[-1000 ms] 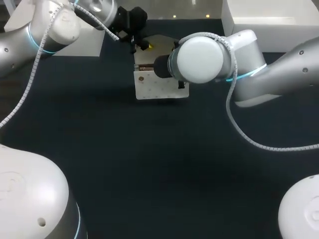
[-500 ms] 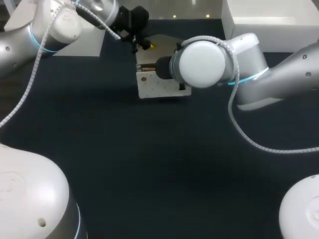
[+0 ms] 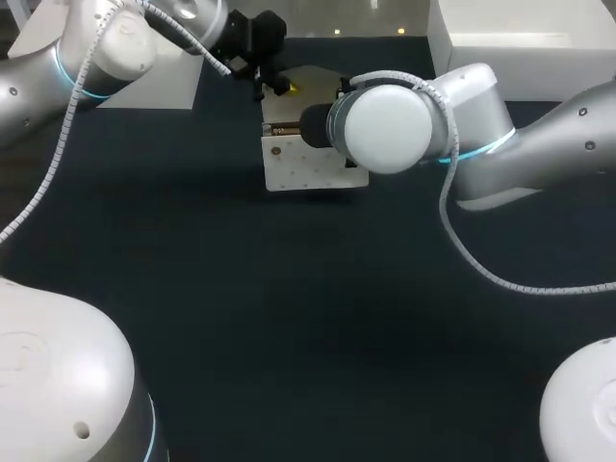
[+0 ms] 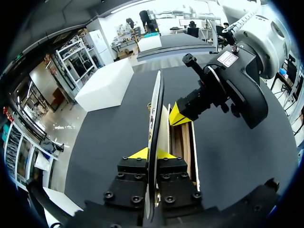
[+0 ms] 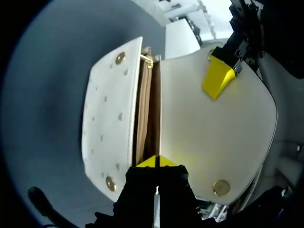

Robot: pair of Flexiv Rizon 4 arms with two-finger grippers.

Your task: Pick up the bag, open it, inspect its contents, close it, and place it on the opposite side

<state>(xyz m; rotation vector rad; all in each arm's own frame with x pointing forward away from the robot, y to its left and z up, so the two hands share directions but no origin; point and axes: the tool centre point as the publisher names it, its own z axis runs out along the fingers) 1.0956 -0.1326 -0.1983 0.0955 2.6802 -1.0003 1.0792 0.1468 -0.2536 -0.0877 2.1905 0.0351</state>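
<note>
The white studded bag [image 3: 306, 166] lies at the far middle of the dark table with its flap [image 5: 213, 128] lifted back and its tan inside [image 5: 146, 114] showing. My left gripper [image 3: 275, 86] comes in from the far left and is shut on the flap's edge [image 4: 155, 118], seen edge-on between its yellow tips [image 4: 152, 154]. In the head view my right gripper is hidden under its own wrist [image 3: 385, 125]. In the right wrist view, my right gripper [image 5: 156, 162] is shut on the bag's thin wall at the mouth. Its yellow tip [image 4: 179, 115] shows beside the flap.
A white box [image 3: 525, 38] stands at the far right of the table and another white block [image 3: 159, 77] at the far left. The dark tabletop [image 3: 308, 308] stretches bare towards the near side.
The right arm and the bag have shifted slightly to the right. Both grips are unchanged.
</note>
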